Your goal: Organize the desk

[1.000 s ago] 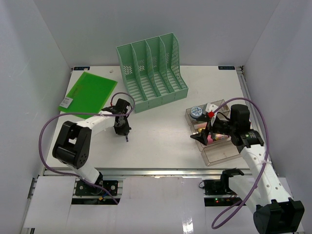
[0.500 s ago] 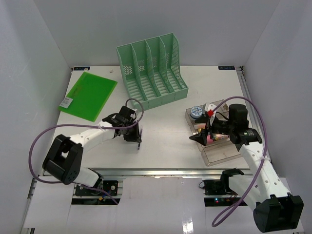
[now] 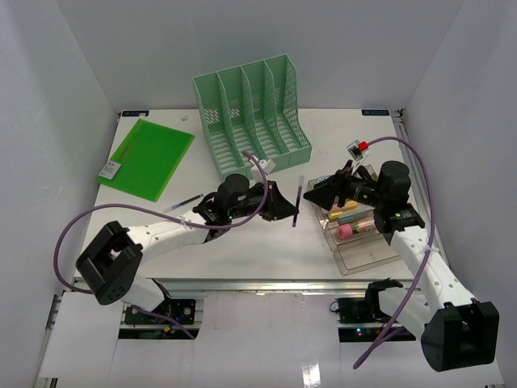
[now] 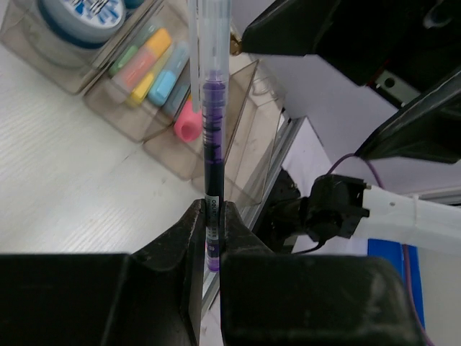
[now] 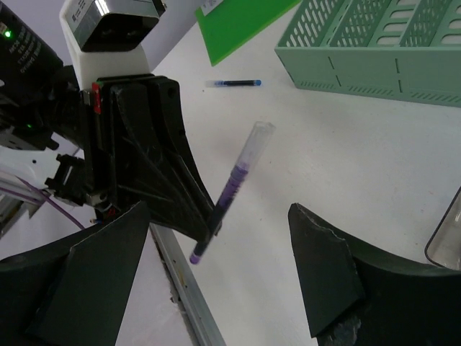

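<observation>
On the white desk (image 3: 258, 238), my left gripper (image 3: 284, 208) is shut on the lower end of a purple pen (image 3: 300, 199) with a clear cap, held upright above the desk's middle. In the left wrist view the pen (image 4: 213, 108) rises from between my fingers (image 4: 184, 238). My right gripper (image 3: 325, 191) is open and empty, facing the pen from the right. In the right wrist view the pen (image 5: 240, 169) hangs between my spread fingers (image 5: 328, 267), not touched by them, with the left gripper (image 5: 144, 158) behind it.
A clear stepped tray (image 3: 367, 252) at the right holds highlighters (image 4: 155, 65), a pink item (image 4: 186, 124) and a tape roll (image 4: 79, 14). A green file rack (image 3: 254, 117) stands at the back. A green folder (image 3: 145, 158) lies back left. A blue pen (image 3: 184, 202) lies on the desk.
My left arm has swung right from the desk's left-middle to the centre, lifting the purple pen. My right gripper has risen from over the tray and turned toward the pen.
</observation>
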Available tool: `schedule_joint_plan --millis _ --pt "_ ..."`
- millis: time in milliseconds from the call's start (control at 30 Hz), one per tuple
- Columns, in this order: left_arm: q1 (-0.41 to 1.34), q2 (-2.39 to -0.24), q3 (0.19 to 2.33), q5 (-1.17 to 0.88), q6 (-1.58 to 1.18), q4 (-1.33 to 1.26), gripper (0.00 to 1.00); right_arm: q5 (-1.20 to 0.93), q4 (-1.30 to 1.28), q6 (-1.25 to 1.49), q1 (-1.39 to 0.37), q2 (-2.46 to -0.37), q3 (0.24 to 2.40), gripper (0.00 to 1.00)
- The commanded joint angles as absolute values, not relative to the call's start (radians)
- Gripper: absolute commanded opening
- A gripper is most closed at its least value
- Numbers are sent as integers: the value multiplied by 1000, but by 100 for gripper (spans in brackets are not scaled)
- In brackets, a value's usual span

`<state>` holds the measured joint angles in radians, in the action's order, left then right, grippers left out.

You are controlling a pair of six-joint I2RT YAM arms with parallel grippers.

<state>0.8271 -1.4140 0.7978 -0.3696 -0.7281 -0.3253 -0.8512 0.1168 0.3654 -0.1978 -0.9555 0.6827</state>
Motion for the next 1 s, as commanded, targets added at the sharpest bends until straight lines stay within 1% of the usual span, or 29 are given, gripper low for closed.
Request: schedule_joint_plan --millis 0,200,333,433,500,767,900,967 --pt "865 -1492 921 -353 -770 -480 0 -819 248 521 -205 -965 700 83" --pt "881 -1529 947 -353 -786 -525 0 -791 229 495 -204 -954 693 72" --pt "884 -1534 951 -357 -790 -534 0 -766 221 476 -204 -953 686 60" --pt "884 -1534 947 -359 -795 -542 0 -768 226 477 -204 -959 687 55" --pt "885 -1534 950 -363 -797 -543 0 -775 231 480 -204 -965 693 49" --pt "887 -1559 956 -382 -811 -561 0 -796 253 488 -204 -983 694 37" --pt "888 -1565 965 -387 -816 -563 0 -799 257 482 -204 -991 698 25" --pt "888 -1564 970 -380 -816 -554 1 -806 261 477 -205 -989 696 16"
